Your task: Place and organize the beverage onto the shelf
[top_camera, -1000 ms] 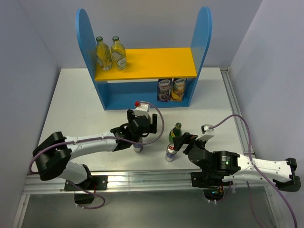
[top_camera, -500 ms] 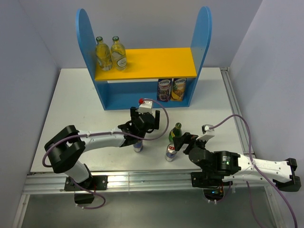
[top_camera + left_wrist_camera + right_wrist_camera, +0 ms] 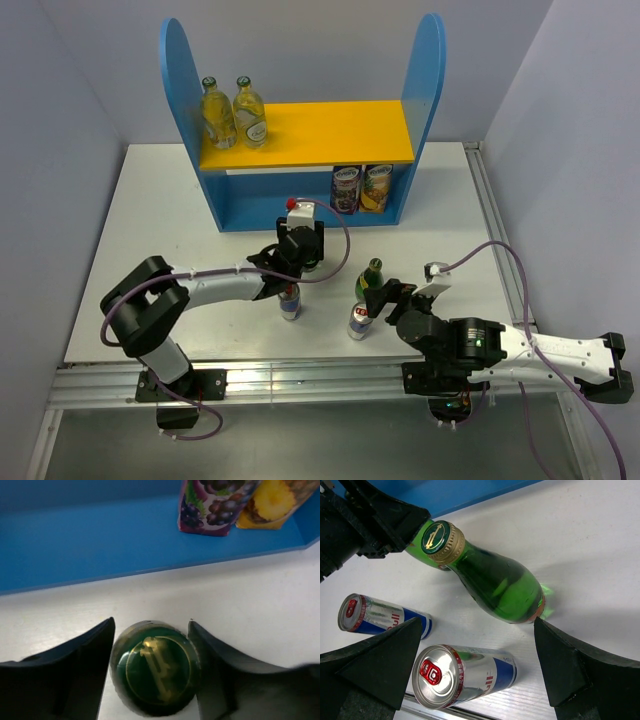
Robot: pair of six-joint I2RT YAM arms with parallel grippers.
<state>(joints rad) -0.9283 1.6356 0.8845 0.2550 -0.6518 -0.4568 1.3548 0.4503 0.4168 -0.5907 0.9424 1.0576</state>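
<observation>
Left arm's elbow has swung in toward the shelf (image 3: 428,70) and my left gripper (image 3: 151,622) has crept slightly nearer its lower front edge, where it pinches the cap of an upright green bottle (image 3: 155,669) on the table (image 3: 160,220) just in front of the shelf. My right gripper (image 3: 478,621) hangs spread wide farther out from the shelf, over the second green bottle (image 3: 495,582), the near can (image 3: 465,675) and the far can (image 3: 382,615), touching none. I see the pale-yellow bottles (image 3: 218,115) side by side at the left end of the shelf's yellow upper board (image 3: 330,132).
</observation>
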